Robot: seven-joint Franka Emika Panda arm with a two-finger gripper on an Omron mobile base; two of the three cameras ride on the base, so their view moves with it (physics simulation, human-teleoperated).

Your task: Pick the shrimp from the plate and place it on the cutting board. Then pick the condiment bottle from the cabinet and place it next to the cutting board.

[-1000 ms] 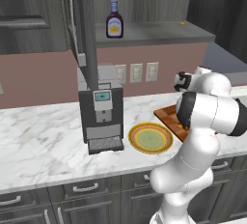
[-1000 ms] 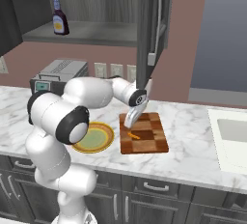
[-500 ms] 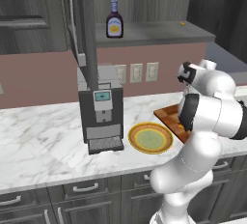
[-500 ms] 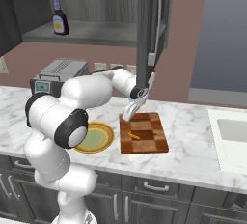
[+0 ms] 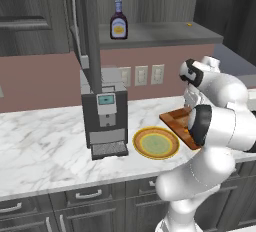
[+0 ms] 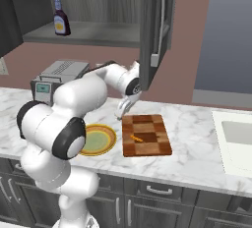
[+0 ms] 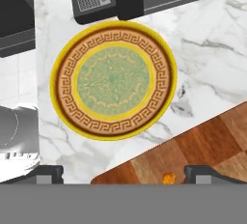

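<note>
Shrimp [image 6: 136,137]: it lies on the cutting board [image 6: 146,134], so we judge the first step done. The gripper [image 6: 124,110] hangs above the board's far left corner, jaws spread wide and holding nothing. We expect the condiment bottle [image 5: 118,20] on the cabinet [image 5: 160,34] shelf, up and to the left, to be light, rigid and smooth, perhaps slippery; we would clasp its broad body at the label, not the narrow neck. The plate [image 7: 114,78], bare, sits left of the board; beyond it, the coffee machine [image 5: 104,112] and the open cabinet door [image 6: 150,30] may hinder the reach
</note>
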